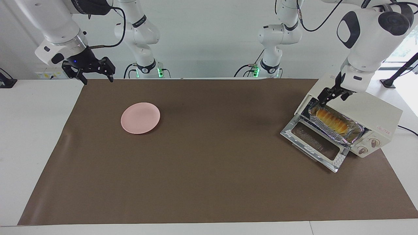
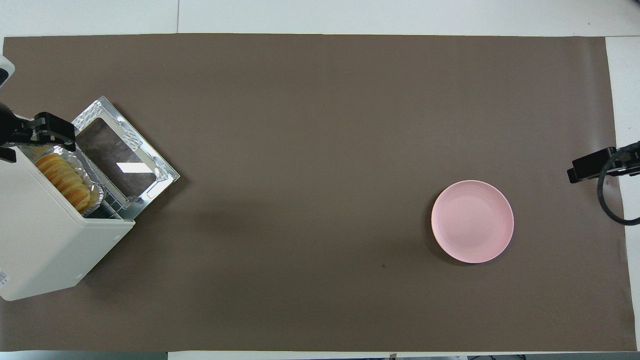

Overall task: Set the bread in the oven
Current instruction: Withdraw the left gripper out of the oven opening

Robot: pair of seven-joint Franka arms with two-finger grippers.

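Golden ridged bread lies in cream toaster oven, door down, at left arm's table end.

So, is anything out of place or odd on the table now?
Mostly fine. The oven door hangs open, and the foil tray holding the bread sticks out of its mouth. The pink plate lies bare. Nothing is spilled.
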